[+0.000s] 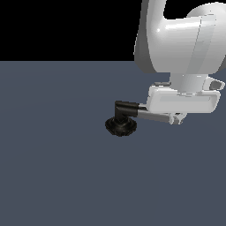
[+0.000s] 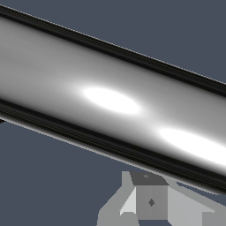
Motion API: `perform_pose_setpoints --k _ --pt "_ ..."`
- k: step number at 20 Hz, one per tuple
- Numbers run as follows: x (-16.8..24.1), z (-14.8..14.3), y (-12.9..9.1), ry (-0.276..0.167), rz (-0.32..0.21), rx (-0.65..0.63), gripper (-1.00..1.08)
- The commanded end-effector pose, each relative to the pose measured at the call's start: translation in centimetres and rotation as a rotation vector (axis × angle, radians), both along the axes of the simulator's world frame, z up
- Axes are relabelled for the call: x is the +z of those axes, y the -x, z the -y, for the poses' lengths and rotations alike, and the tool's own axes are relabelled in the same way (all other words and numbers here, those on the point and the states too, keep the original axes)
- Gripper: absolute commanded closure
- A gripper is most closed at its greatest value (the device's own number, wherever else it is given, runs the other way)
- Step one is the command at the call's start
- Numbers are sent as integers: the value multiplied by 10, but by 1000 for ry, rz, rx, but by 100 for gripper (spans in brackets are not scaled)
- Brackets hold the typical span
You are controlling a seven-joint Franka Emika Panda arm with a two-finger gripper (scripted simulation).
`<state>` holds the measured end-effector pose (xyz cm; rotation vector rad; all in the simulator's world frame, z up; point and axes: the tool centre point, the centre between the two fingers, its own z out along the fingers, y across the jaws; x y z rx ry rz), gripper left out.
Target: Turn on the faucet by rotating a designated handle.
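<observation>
Black and scalloped, the round base of the faucet (image 1: 121,126) sits on the dark slate floor (image 1: 53,167) a little toward the exterior view's right of centre, with its short stem rising to a black elbow. From that elbow the handle (image 1: 154,116) runs toward the exterior view's right, and I lose most of it behind the white body of the gripper (image 1: 178,118), which hangs low over the bar's outer end. Only a grey strip of bar shows below the hand.

From the wrist view the handle (image 2: 110,101) fills about half the picture as a shiny cylinder with two bright glints, both ends cut off. One pale grey fingertip (image 2: 150,201) shows beyond it, right at the bar's edge. I cannot tell whether the claw is closed on the bar or merely beside it; the other finger is out of sight.
</observation>
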<state>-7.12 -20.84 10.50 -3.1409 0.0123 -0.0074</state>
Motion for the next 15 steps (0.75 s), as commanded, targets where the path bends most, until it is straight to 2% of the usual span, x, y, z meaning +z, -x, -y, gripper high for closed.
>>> perform_pose_setpoints --k 1,15 --pt "-3 6 -7 1 -2 1 108" --pt "-4 37 -38 1 -5 -4 108"
